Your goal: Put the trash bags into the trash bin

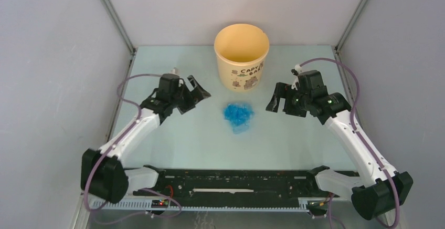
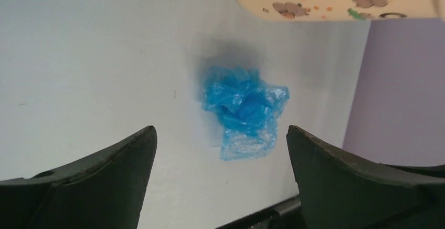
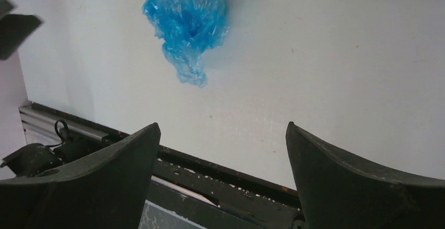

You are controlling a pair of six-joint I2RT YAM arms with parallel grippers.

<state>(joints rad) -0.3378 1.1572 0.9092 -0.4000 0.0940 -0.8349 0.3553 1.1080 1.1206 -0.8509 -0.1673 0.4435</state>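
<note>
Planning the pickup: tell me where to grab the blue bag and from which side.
Probably pinch the bunched, raised middle of the blue bag, coming straight down. It lies crumpled on the table, apart from the bucket, and its flat thin tail gives little to hold.

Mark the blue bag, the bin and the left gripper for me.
blue bag [image 1: 238, 114], top view, middle of the crumpled bundle.
bin [image 1: 242, 74], top view, printed side wall.
left gripper [image 1: 197, 100], top view, between its open fingertips.
</note>
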